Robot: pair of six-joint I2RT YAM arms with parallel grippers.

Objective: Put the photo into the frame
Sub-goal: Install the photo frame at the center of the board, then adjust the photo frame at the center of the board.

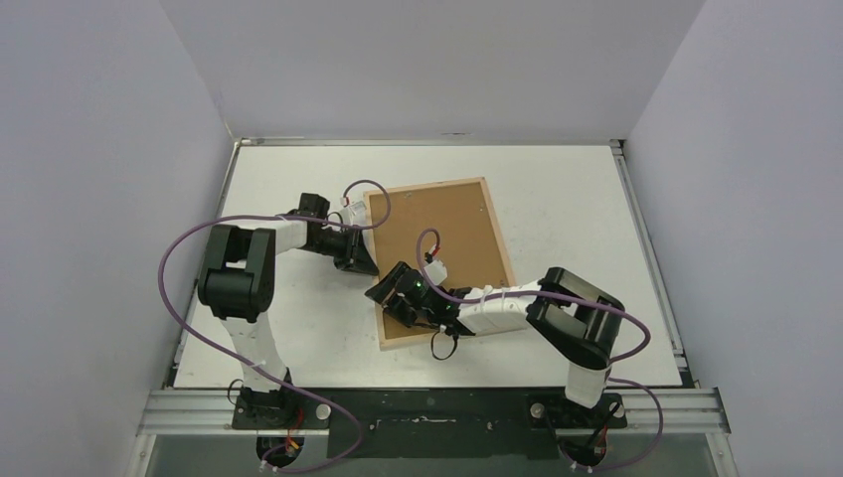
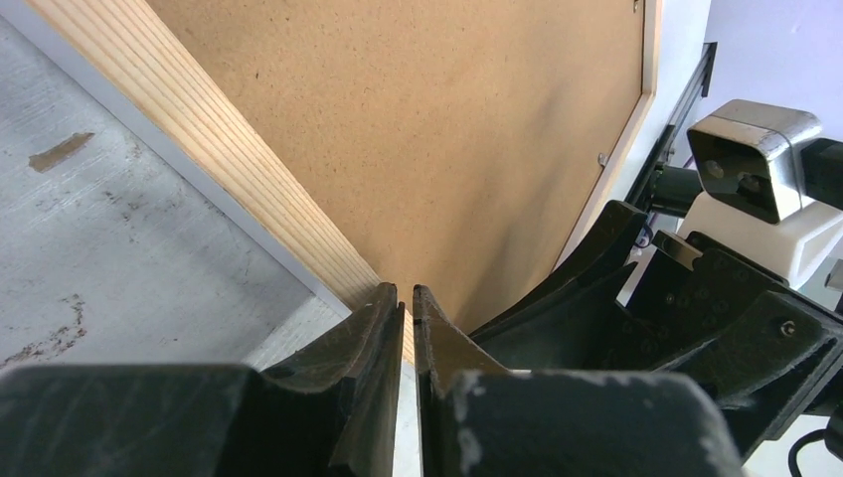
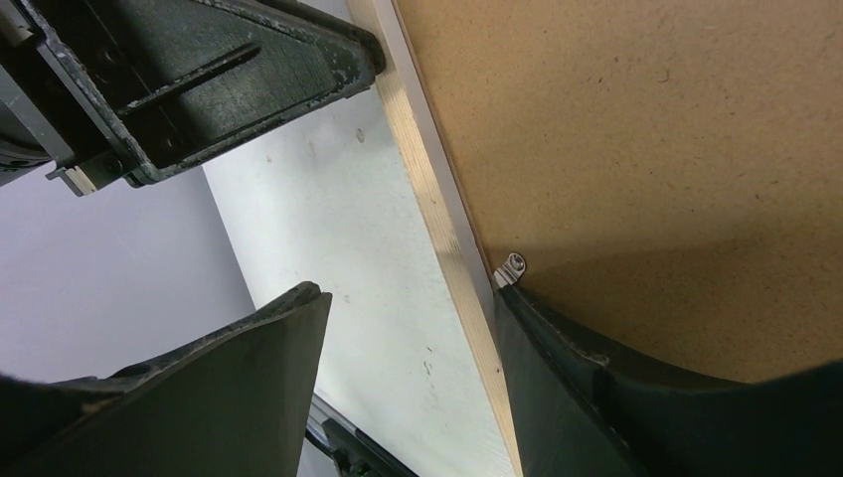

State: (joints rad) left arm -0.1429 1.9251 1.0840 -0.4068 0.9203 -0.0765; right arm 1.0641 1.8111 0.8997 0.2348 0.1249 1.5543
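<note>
Here the table (image 1: 298, 328) carries the frame (image 1: 425, 186), which lies flat near the middle with its back upward and a little turned, so that both arms can reach the rear side. The brown panel (image 1: 452, 224) fills the frame inside the bars and seems already laid in. The photo I cannot see in any view. Probably it is below the panel, but this is only my guess. The right gripper (image 3: 408, 298) is spread and stands across the left bar (image 3: 437, 219), one finger over the table and the other over the panel, just beside a small metal tab (image 3: 514, 265). I think it is there to turn this tab and lock the panel. The left gripper (image 2: 406, 298) has its fingers (image 2: 373, 328) pressed almost together, tips at the same bar, farther from the bases. Whether it pinches something thin I cannot tell. Probably it steadies the frame against sliding.
</note>
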